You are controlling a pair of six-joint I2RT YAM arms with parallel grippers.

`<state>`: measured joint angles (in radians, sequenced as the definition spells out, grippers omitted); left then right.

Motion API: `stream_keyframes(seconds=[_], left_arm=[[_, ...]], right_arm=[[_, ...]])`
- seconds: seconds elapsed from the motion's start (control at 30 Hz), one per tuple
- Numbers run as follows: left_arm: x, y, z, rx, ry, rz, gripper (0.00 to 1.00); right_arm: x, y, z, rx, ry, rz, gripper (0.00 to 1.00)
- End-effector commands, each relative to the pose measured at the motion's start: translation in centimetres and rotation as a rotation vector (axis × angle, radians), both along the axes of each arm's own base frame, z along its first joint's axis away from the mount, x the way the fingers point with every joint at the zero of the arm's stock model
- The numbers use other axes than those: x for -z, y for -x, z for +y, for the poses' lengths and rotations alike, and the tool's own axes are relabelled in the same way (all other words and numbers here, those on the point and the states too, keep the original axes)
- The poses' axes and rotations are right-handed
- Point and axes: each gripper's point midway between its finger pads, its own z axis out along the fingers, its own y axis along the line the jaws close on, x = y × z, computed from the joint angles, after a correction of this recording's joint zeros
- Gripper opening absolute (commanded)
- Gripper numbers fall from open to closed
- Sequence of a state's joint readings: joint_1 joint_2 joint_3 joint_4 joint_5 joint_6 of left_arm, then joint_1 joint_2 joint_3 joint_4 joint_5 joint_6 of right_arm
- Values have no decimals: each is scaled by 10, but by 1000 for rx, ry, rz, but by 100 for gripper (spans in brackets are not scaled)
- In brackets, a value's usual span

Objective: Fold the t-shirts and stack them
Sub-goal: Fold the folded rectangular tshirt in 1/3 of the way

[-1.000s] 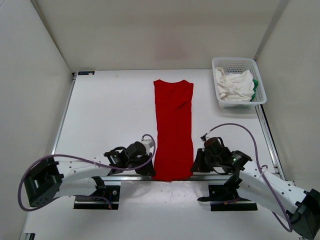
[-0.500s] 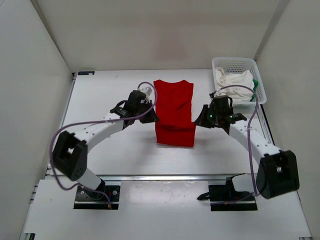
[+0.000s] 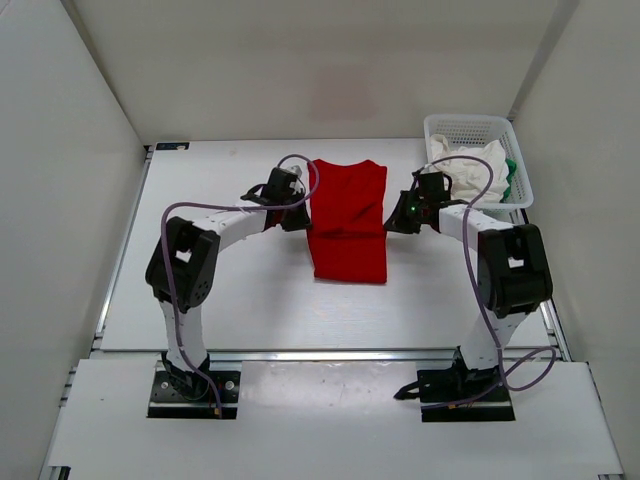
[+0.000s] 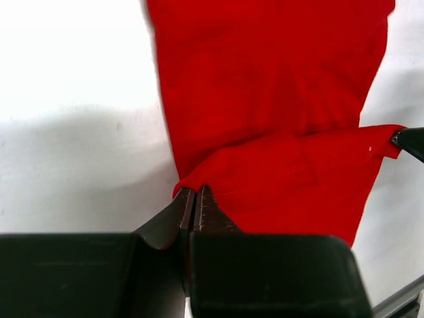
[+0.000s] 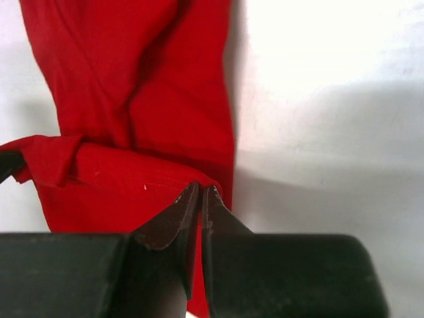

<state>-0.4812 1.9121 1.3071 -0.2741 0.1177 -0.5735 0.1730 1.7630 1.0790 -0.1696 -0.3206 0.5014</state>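
A red t-shirt [image 3: 347, 215] lies lengthwise in the middle of the table, its near part doubled over toward the far end. My left gripper [image 3: 297, 220] is shut on the shirt's left hem corner [image 4: 189, 189]. My right gripper [image 3: 393, 222] is shut on the right hem corner [image 5: 202, 187]. Both hold the folded edge just above the lower layer, about halfway along the shirt. The red shirt fills part of the left wrist view [image 4: 278, 99] and part of the right wrist view [image 5: 132, 86].
A white basket [image 3: 477, 128] at the far right holds crumpled white cloth [image 3: 467, 172] and something green [image 3: 511, 176]. Walls close in the table on the left, far and right sides.
Both grippers have carried the shirt's near hem from the table's front edge away toward the far end, doubling the shirt over itself. The arms now stretch out far.
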Motion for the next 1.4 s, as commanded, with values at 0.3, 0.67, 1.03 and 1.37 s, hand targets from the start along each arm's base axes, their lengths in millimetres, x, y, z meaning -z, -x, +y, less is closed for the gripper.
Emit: stream_keyframes(seconds=[0.3,0.67,1.03,1.37], left_arm=[[-69,-47,-12,-15,151,-174,45],[-13,57,-74,113,213,-102,36],[29,96,-51,95,217,-43,34],[50,106,-28,82,159,-9,32]], right_arm=[[-59,-46,-2,33,-6,-188,28],[-43,5,61,-158,-21,-217,0],[5,4,107,-278,19,-144,0],[14,-41,105,-238,36,-163,0]])
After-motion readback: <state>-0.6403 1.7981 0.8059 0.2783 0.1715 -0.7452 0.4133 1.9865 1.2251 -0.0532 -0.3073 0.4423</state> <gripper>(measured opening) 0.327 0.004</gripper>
